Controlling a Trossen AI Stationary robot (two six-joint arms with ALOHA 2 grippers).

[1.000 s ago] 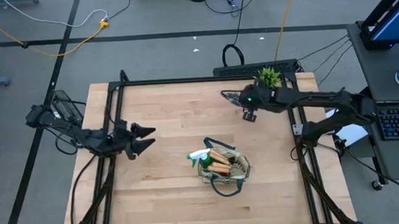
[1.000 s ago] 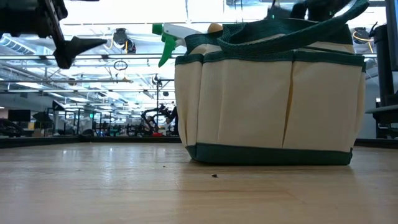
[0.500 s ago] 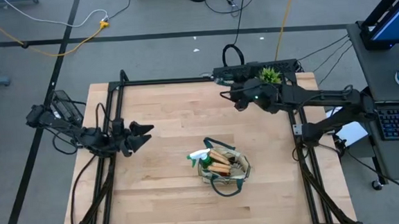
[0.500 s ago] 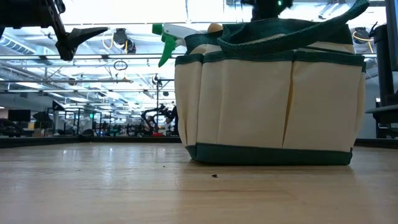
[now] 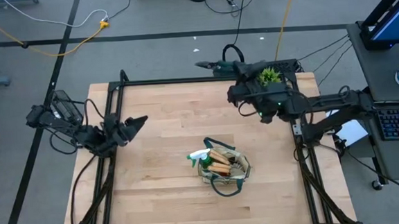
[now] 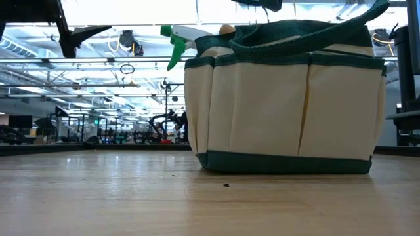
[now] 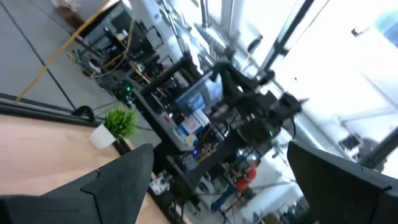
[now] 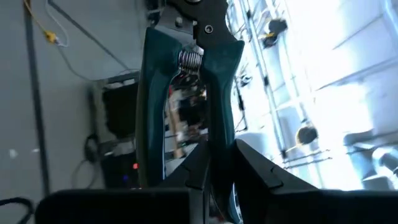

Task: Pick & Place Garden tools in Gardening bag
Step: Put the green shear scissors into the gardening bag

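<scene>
The gardening bag (image 5: 224, 167) stands on the table, right of centre, and fills much of the right half of the low view (image 6: 285, 105). A green spray bottle (image 5: 199, 156) with a white nozzle and wooden-handled tools (image 5: 220, 161) stick out of its top. My right gripper (image 5: 242, 74) is raised over the table's far edge, shut on the dark pruning shears (image 5: 214, 66). My left gripper (image 5: 134, 123) hangs open above the table's left side with nothing between its fingers (image 7: 118, 180). My right gripper pinches one dark handle of the shears (image 8: 221, 146) between its two fingers (image 8: 202, 165). The other handle (image 8: 152, 124) stands free beside it. The shears are lifted clear and stick out ahead of the fingers, roughly level, with the spring and pivot end away from the gripper.
A small potted green plant (image 5: 268, 75) stands at the table's far right corner, close under my right arm. Black frame rails (image 5: 184, 80) run along the table's far, left and right edges. Bare wood (image 5: 170, 197) lies left of and in front of the bag.
My right gripper has risen with the shears, swung toward the table's far edge and rolled about its own line. The shears now point out past the far edge. My left gripper has tipped its fingers upward a little and stayed open.
</scene>
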